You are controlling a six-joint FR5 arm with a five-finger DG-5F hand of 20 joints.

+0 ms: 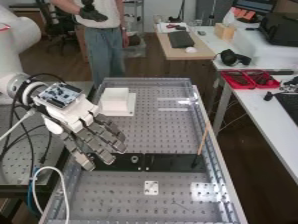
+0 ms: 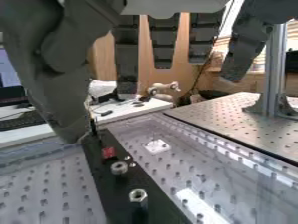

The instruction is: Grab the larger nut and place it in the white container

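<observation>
Nuts (image 2: pixel 138 198) on the strip (image 1: pixel 176 163), container (image 1: pixel 116 102) behind it

You're in what looks like a robotics lab: a white robot arm (image 1: pixel 18 40) with a dark robot hand (image 1: pixel 100 142) hangs over a perforated bench (image 1: pixel 120 202), cables (image 1: pixel 14 117) looping nearby. White tables (image 1: pixel 266 120) alongside bear a monitor (image 1: pixel 256 5) and red trays (image 1: pixel 246 80); an office chair (image 1: pixel 56 30) stands behind.

bench (image 1: pixel 120 202): brightly lit, white glare patches across the glossy top
my hand (image 1: pixel 74 114): shaded in my wrist view, against a brighter background
floor (image 1: pixel 233 152): dim, shadowed beside the bench
</observation>
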